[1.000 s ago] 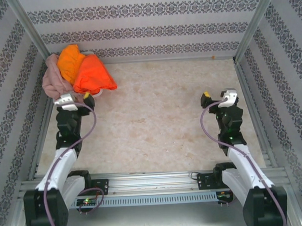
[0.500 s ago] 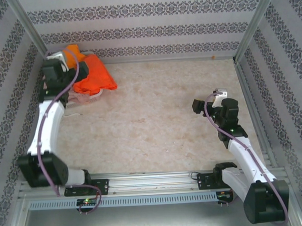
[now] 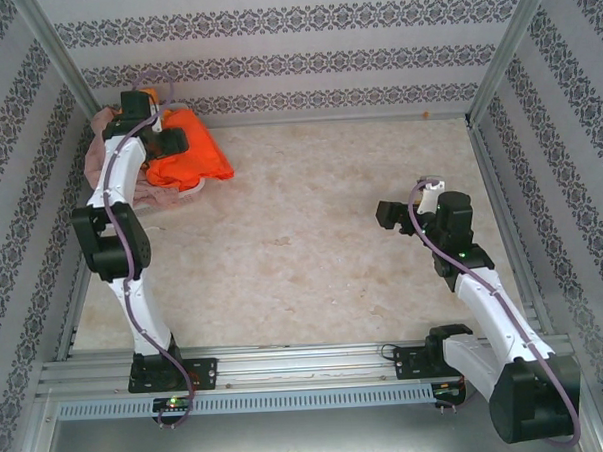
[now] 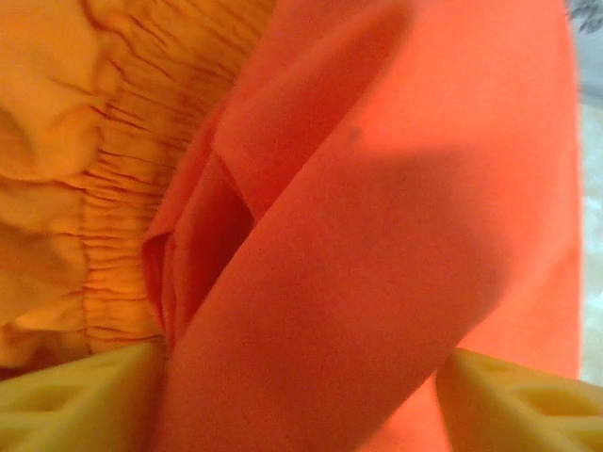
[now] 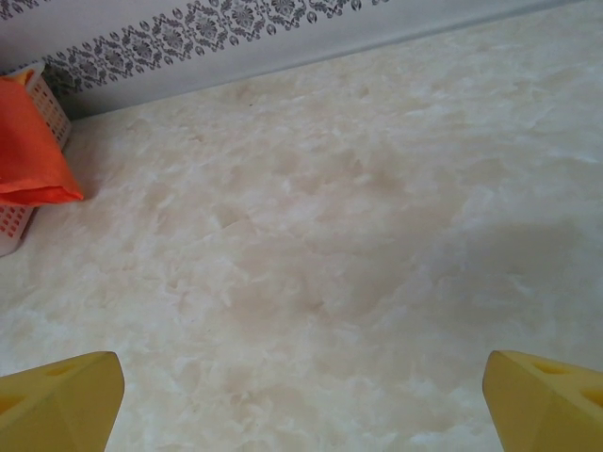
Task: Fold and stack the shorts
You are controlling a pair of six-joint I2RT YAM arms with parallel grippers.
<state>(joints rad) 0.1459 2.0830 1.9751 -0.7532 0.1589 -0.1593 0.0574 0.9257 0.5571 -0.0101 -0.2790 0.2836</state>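
Note:
The shorts lie heaped at the far left corner: red-orange shorts (image 3: 196, 155) on top, dusty pink shorts (image 3: 99, 145) against the left wall, and a bit of the yellow-orange shorts (image 3: 152, 93) behind the arm. My left gripper (image 3: 164, 142) reaches down into the heap. In the left wrist view its jaws (image 4: 300, 400) stand apart with a thick fold of the red-orange shorts (image 4: 377, 235) filling the gap between them, beside the gathered waist of the yellow-orange shorts (image 4: 75, 141). My right gripper (image 3: 387, 214) hovers open over bare table (image 5: 301, 405), nothing in it.
The heap rests in a white mesh basket (image 5: 42, 94), with red-orange shorts (image 5: 24, 151) hanging over its side. Patterned walls enclose the marble-look table (image 3: 312, 246) on three sides. Metal posts stand at the far corners.
My left arm has swung from the near left up to the far-left heap and pushed its gripper into the red-orange fabric, jaws narrowing. The right gripper has drifted left and slightly nearer.

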